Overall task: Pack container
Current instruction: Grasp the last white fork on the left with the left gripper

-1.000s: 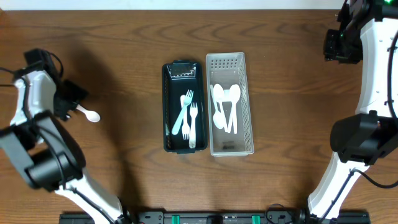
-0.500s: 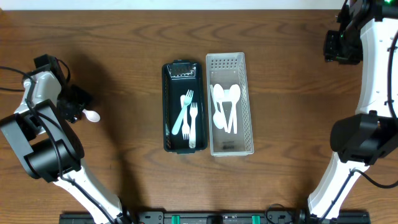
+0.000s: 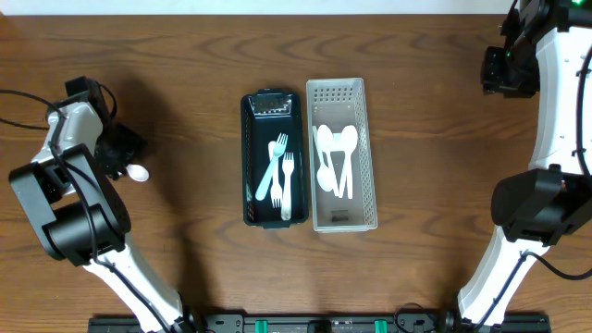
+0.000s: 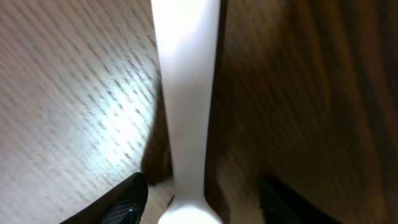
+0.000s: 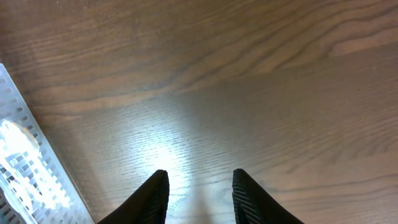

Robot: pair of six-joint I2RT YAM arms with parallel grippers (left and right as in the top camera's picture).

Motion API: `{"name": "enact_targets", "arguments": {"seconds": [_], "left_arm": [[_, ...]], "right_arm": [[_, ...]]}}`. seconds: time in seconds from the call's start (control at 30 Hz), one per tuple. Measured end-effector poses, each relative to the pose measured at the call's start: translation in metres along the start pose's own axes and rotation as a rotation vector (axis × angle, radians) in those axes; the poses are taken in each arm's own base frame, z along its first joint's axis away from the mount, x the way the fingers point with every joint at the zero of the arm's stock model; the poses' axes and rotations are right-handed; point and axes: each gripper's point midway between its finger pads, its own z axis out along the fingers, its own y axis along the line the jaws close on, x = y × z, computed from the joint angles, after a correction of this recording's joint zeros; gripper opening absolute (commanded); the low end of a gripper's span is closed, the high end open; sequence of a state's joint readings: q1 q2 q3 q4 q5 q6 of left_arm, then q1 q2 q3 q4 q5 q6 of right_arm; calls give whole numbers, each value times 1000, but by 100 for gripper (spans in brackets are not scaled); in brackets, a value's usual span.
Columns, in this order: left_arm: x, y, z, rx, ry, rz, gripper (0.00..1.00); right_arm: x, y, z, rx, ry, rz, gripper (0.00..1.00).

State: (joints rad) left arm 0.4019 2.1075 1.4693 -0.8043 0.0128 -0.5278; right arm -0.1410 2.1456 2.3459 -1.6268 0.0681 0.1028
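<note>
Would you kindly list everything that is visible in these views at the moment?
table: one, brown wood, under everything.
black tray: one, black, at the table's centre.
forks: about three, two white and one pale blue-green, lying in the black tray.
white basket: one, white and perforated, beside the black tray on the right arm's side.
spoons: three or four, white, overlapping in the white basket.
loose spoon: one, white, on the table at the left arm's side.
left pincer: one, black, open astride the loose spoon's handle.
right pincer: one, black, open and empty, over bare table.
</note>
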Motion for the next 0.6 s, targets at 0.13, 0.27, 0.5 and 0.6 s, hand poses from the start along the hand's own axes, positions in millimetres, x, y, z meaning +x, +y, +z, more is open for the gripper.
{"name": "enact_targets", "arguments": {"seconds": [0.13, 0.27, 0.5, 0.6], "left_arm": [[0, 0, 1, -4, 4, -1, 61], [-1, 0, 1, -5, 7, -1, 60], [-2, -1, 1, -7, 0, -27, 38], [-2, 1, 1, -15, -4, -39, 27]], "right_arm": [[1, 0, 0, 0, 5, 0, 36], [2, 0, 0, 1, 10, -1, 36], [6, -1, 0, 3, 25, -1, 36], [7, -1, 0, 3, 30, -2, 36]]}}
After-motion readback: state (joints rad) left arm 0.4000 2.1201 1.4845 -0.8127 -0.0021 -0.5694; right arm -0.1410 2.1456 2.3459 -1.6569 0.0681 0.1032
